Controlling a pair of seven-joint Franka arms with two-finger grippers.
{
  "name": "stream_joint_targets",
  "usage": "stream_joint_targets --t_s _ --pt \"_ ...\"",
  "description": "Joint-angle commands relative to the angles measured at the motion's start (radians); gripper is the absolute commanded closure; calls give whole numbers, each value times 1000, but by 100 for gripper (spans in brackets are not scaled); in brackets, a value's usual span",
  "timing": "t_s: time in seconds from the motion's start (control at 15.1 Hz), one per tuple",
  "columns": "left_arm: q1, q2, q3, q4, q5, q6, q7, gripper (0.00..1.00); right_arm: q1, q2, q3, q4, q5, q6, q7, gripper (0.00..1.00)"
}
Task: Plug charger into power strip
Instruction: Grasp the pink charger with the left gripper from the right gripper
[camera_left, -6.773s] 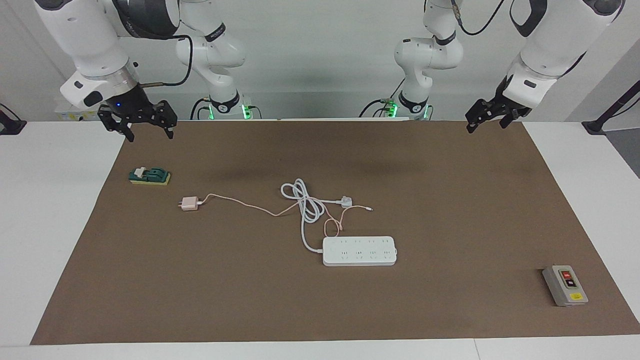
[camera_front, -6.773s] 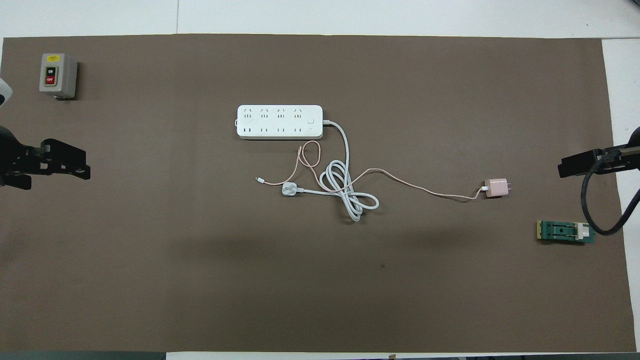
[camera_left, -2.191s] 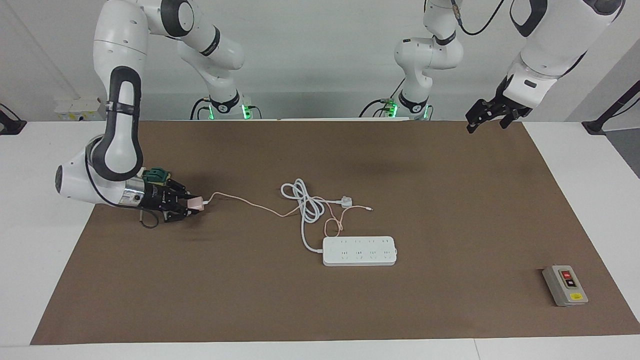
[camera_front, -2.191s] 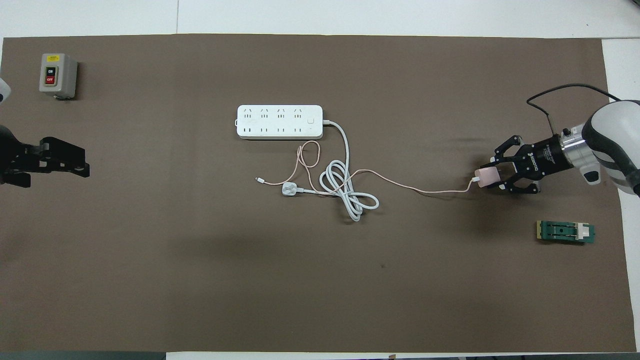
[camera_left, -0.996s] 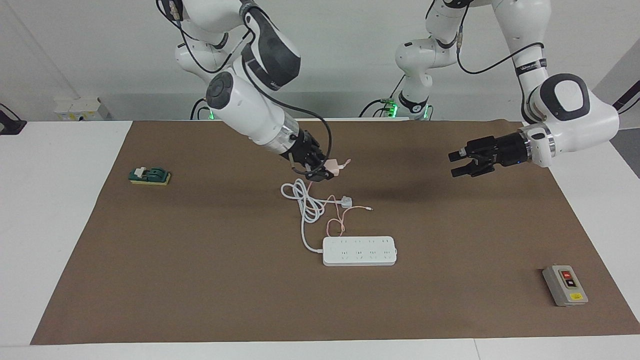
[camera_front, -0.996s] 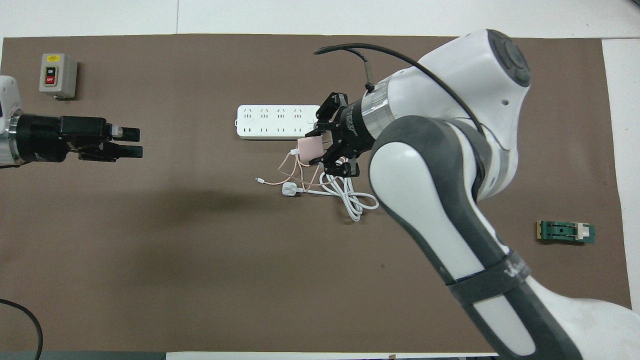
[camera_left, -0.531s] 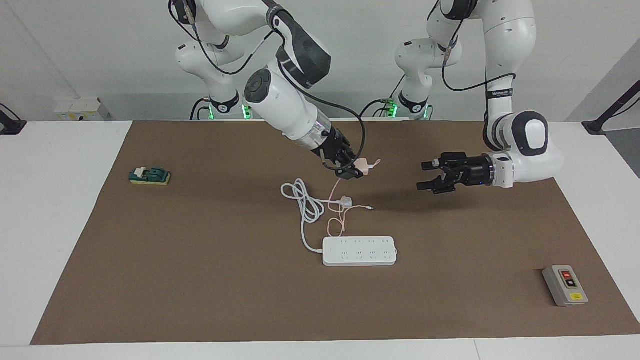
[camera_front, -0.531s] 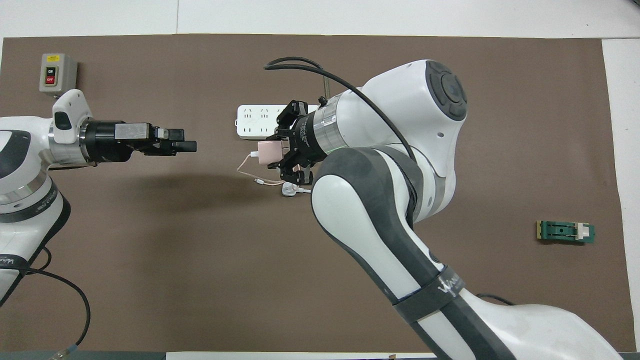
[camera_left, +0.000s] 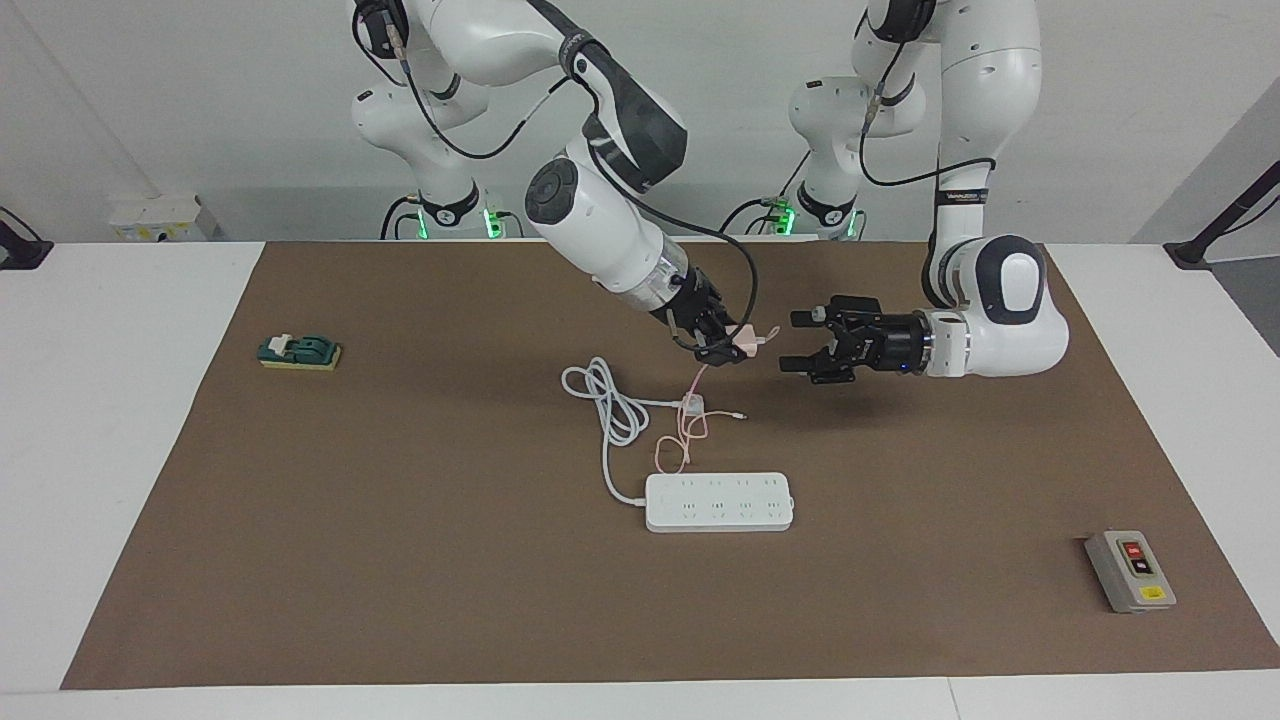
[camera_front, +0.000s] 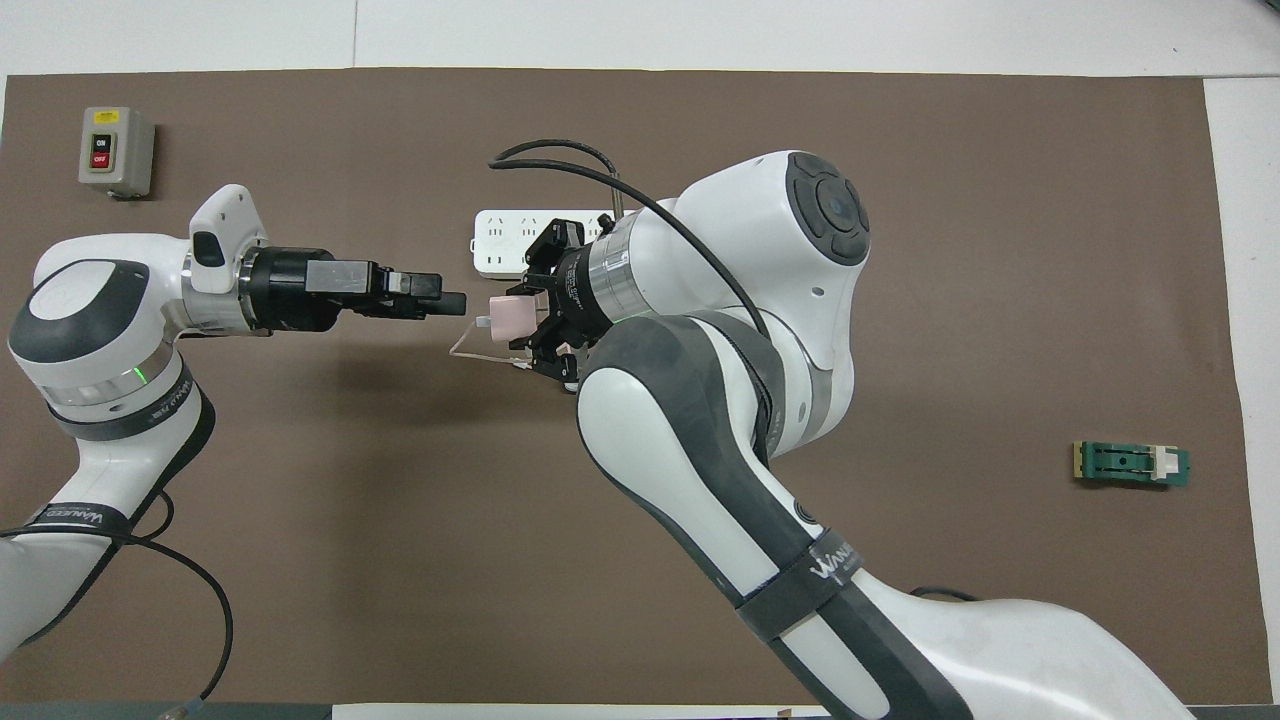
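My right gripper (camera_left: 733, 346) (camera_front: 527, 320) is shut on the charger (camera_left: 747, 342) (camera_front: 510, 318), a small pale pink cube held in the air over the white plug (camera_left: 691, 404). Its thin pink cable (camera_left: 693, 384) hangs down to the mat. My left gripper (camera_left: 792, 343) (camera_front: 452, 299) is open, level with the charger and a short gap from it, its fingers pointing at it. The power strip (camera_left: 720, 502) (camera_front: 505, 243) lies flat on the brown mat, partly covered by the right arm in the overhead view. Its thick white cord (camera_left: 608, 400) is coiled beside it, nearer to the robots.
A grey box with red and black buttons (camera_left: 1130, 572) (camera_front: 116, 150) stands at the left arm's end of the mat. A small green block (camera_left: 300, 352) (camera_front: 1132, 464) lies at the right arm's end. The right arm's elbow hangs over the middle of the mat.
The right gripper has carried the charger farther toward the left arm's end. The left gripper has moved in toward it, so the gap between them has shrunk.
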Motion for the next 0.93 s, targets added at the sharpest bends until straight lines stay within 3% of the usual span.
stream_joint_targets --t_s 0.0,0.86 --pt "-33 -40 16 -80 -31 26 12 0 2 4 -5 10 22 6 18 100" --pt "-93 -40 15 -85 -49 95 2 0 -1 4 -5 13 24 -1 18 100"
